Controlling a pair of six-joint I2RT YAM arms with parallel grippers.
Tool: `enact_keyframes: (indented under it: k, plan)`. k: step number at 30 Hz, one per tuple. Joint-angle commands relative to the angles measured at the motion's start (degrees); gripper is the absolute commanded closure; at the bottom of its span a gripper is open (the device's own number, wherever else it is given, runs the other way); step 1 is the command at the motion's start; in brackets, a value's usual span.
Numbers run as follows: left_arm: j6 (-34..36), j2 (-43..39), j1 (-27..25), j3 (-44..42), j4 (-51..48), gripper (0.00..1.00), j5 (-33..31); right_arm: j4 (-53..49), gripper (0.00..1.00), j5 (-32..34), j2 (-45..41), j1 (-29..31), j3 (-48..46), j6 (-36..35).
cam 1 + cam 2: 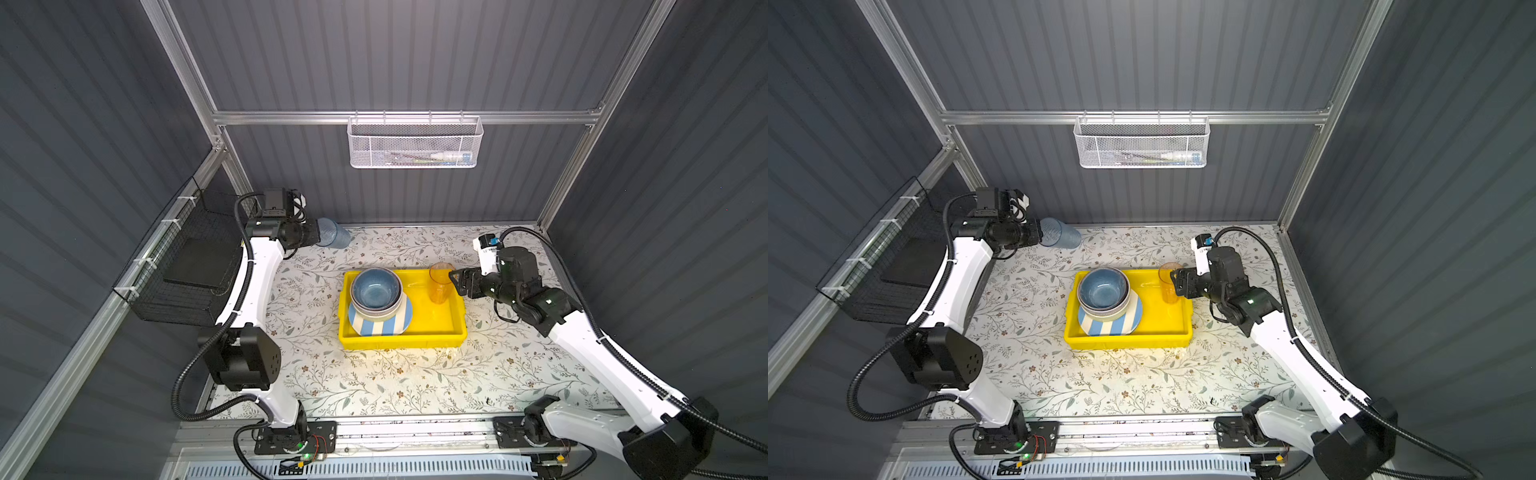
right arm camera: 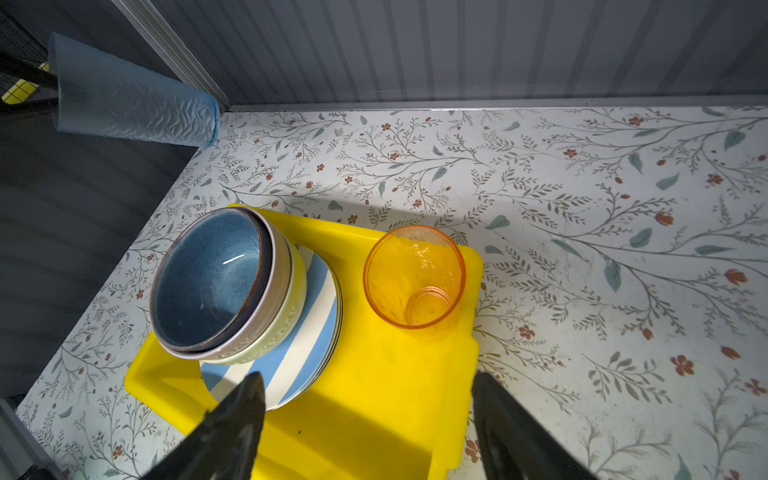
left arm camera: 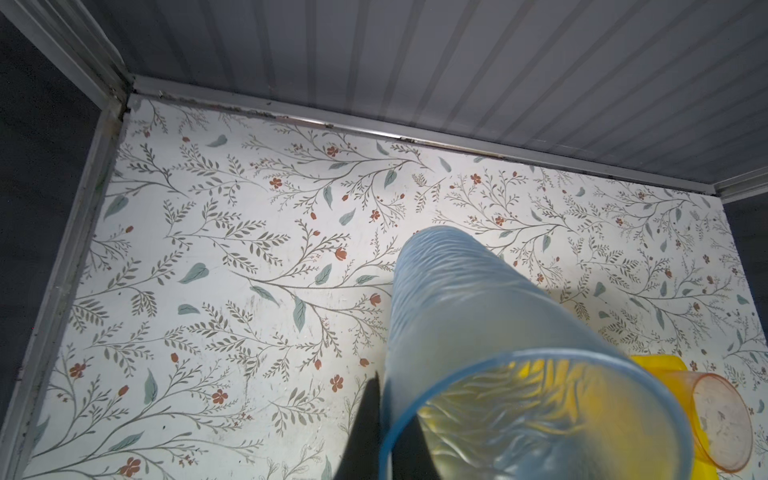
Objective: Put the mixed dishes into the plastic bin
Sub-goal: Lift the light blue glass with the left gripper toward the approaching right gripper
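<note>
Yellow bin (image 1: 399,338): on the middle of the floral tabletop (image 1: 374,386), long side running across both top views.
Bowls: three nested at the bin's far left. The dark blue bowl (image 1: 376,289) is on top, inside a lilac bowl (image 2: 284,282), which sits inside a pale green bowl (image 2: 291,324).
Striped plate (image 1: 384,326): blue and white, flat in the bin under the bowls. Thin edges of more plates show beneath it in the right wrist view.
Pink tumbler (image 1: 440,286): upright, mouth up, in the bin's far right corner. It looks orange against the yellow.
Blue tumbler (image 1: 332,239): outside the bin, held on its side above the far left corner of the tabletop, base pointing toward the middle.
Left pincer (image 1: 319,237): closed tight on the blue tumbler's rim. One finger (image 3: 365,415) is outside the wall, and the other shows only dimly through the plastic.
Right pincer (image 2: 365,376): jaws wide apart with nothing between them. It hovers over the bin's right end, with the pink tumbler just ahead of the fingers and clear of them in the right wrist view.
Baskets: a white mesh basket (image 1: 415,141) on the back rail and a black wire basket (image 1: 187,270) on the left wall.
</note>
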Motion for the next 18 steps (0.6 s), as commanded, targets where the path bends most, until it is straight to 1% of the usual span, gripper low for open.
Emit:
enact_keyframes:
  k: [1,3,6,9,14,16,18]
  plan:
    - [-0.30,-3.07,-4.76,2.29,-2.50,1.00,-5.50,-0.90,0.21,-1.64,1.44,0.92,3.13,-0.36]
    - [-0.24,-4.40,-8.15,2.98,-3.79,1.00,-8.26,-2.42,0.21,-2.17,2.33,2.07,5.59,-0.66]
    - [-1.12,-5.99,-12.35,3.13,-5.10,1.00,-9.86,-3.25,0.21,-2.08,3.08,4.70,8.53,-1.62]
    - [-1.95,-7.27,-17.50,2.46,-5.96,1.00,-14.49,-4.13,0.22,-2.84,3.84,7.40,11.38,-2.42]
    - [-4.50,-7.96,-25.00,0.70,-6.37,1.00,-17.55,-6.11,0.23,-2.46,6.63,11.65,16.30,-2.56]
    - [-5.42,-8.27,-27.52,-0.26,-6.05,1.00,-19.12,-6.70,0.24,-1.48,8.02,12.55,17.93,-1.88]
    - [-6.32,-8.77,-29.78,-1.71,-4.99,1.00,-19.65,-5.99,0.24,-2.41,9.18,13.02,18.63,-1.66]
